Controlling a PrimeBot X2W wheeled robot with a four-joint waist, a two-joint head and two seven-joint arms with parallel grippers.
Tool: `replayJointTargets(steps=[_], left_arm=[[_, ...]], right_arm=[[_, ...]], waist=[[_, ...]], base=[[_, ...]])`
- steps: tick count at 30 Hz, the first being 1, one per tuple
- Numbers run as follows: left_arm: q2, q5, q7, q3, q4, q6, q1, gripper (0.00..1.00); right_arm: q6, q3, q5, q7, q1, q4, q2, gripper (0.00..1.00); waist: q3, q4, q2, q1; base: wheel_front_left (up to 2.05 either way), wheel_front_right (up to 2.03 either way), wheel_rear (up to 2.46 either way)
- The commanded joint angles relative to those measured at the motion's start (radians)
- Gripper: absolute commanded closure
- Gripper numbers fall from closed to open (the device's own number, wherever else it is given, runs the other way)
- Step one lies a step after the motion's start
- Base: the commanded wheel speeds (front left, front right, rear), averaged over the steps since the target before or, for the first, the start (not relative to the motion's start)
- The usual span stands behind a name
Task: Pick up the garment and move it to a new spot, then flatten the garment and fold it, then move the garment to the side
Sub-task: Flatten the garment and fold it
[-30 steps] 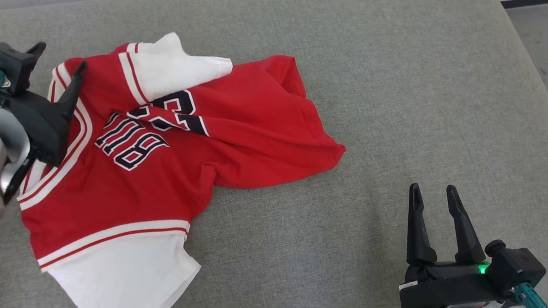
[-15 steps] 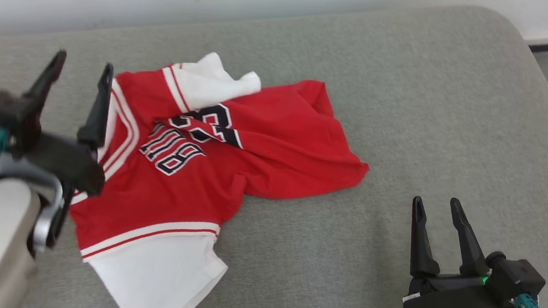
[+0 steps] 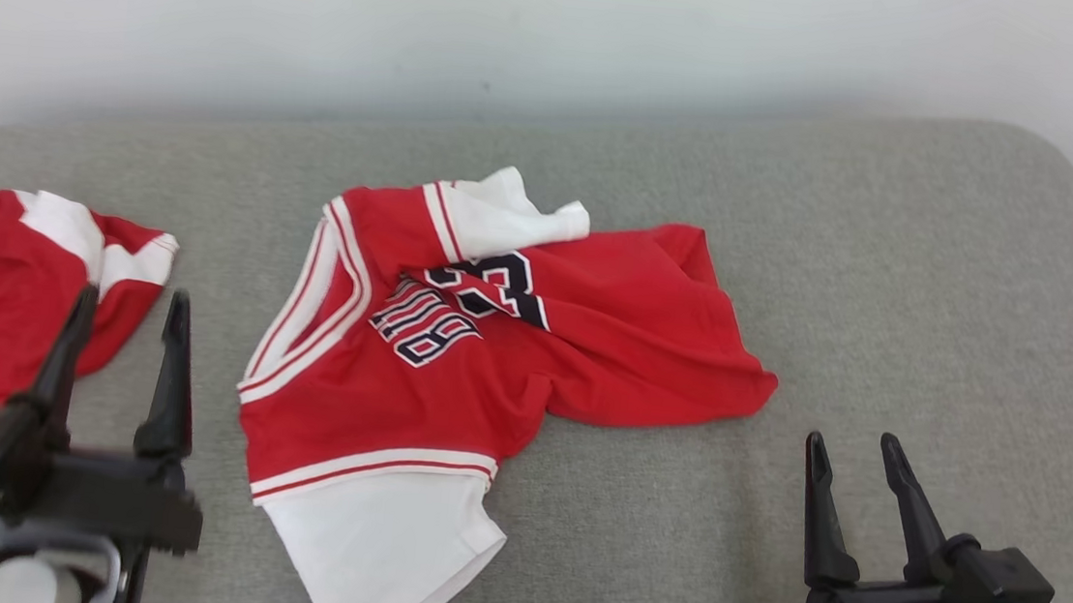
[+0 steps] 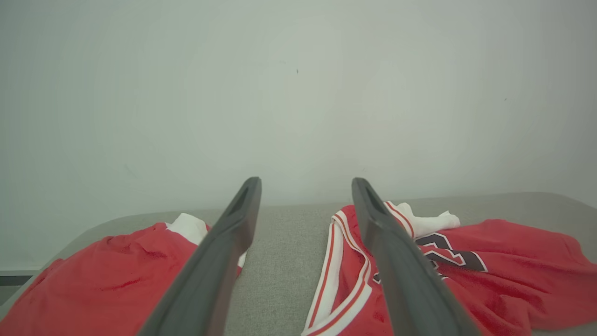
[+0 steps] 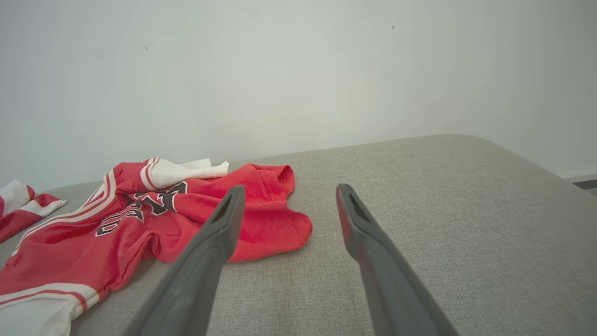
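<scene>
The garment (image 3: pixel 495 337) is a red jersey with white sleeves and dark lettering, lying crumpled in the middle of the grey cushion (image 3: pixel 886 303); it also appears in the left wrist view (image 4: pixel 489 266) and the right wrist view (image 5: pixel 154 219). My left gripper (image 3: pixel 128 305) stands open at the lower left, between the jersey and a second red garment, holding nothing. Low on the right, my right gripper (image 3: pixel 852 444) is open and empty, clear of the jersey's right hem.
A second red and white garment (image 3: pixel 4 284) lies at the cushion's left edge, also in the left wrist view (image 4: pixel 107 280). A pale wall (image 3: pixel 521 28) runs behind the cushion. Bare cushion surface spreads to the right of the jersey.
The head camera has tilted up, bringing the wall and the second garment into view. My left gripper has drawn back from the jersey's collar toward the lower left. The right gripper has moved slightly.
</scene>
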State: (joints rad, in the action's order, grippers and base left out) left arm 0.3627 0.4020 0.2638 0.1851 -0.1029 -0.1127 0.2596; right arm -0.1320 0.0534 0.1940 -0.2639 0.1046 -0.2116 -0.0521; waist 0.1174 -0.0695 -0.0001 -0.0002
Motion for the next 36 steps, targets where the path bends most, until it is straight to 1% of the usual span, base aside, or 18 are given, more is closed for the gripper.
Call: replayJointTargets(steps=[1,3,11,13,16,17,31,36], left_arm=[[-0.018,-0.016,0.001,-0.027,0.012,0.006,-0.041,0.0],[-0.042,-0.03,0.001,-0.051,0.022,0.01,-0.088,0.0],[-0.104,-0.095,0.001,-0.146,0.04,0.028,-0.22,0.0],[-0.121,-0.107,0.001,-0.155,0.044,0.033,-0.245,0.0],[-0.13,-0.121,0.001,-0.163,0.039,0.041,-0.264,0.0],[-0.144,-0.135,0.001,-0.167,0.039,0.047,-0.28,0.0],[-0.193,-0.186,0.001,-0.183,0.0,0.09,-0.285,0.0],[-0.213,-0.205,0.001,-0.177,-0.003,0.108,-0.261,0.0]], right_arm=[[0.003,0.001,-0.007,-0.001,-0.018,0.001,-0.006,0.0],[0.003,0.002,-0.014,-0.001,-0.027,0.0,-0.007,0.0],[0.003,0.015,-0.016,-0.001,-0.053,-0.008,-0.019,0.0],[0.003,0.017,-0.018,-0.001,-0.061,-0.009,-0.023,0.0],[0.003,0.018,-0.019,-0.001,-0.066,-0.008,-0.025,0.0],[0.003,0.017,-0.018,-0.001,-0.07,-0.008,-0.027,0.0],[0.003,0.004,-0.028,-0.001,-0.08,-0.027,-0.026,0.0],[0.003,0.0,-0.029,0.007,-0.031,-0.071,-0.041,0.0]], waist=[[-0.037,0.035,0.0001,0.0002],[-0.048,0.042,0.0001,0.0002],[-0.082,0.058,0.0001,0.0002],[-0.088,0.062,0.0001,0.0002],[-0.089,0.065,0.0001,0.0002],[-0.09,0.068,0.0001,0.0002],[-0.089,0.085,0.0001,0.0002],[-0.072,0.097,0.0001,0.0002]], base=[[0.0,0.0,0.0],[0.0,0.0,0.0],[0.0,0.0,0.0],[0.0,0.0,0.0],[0.0,0.0,0.0],[0.0,0.0,0.0],[0.0,0.0,0.0],[0.0,0.0,0.0]])
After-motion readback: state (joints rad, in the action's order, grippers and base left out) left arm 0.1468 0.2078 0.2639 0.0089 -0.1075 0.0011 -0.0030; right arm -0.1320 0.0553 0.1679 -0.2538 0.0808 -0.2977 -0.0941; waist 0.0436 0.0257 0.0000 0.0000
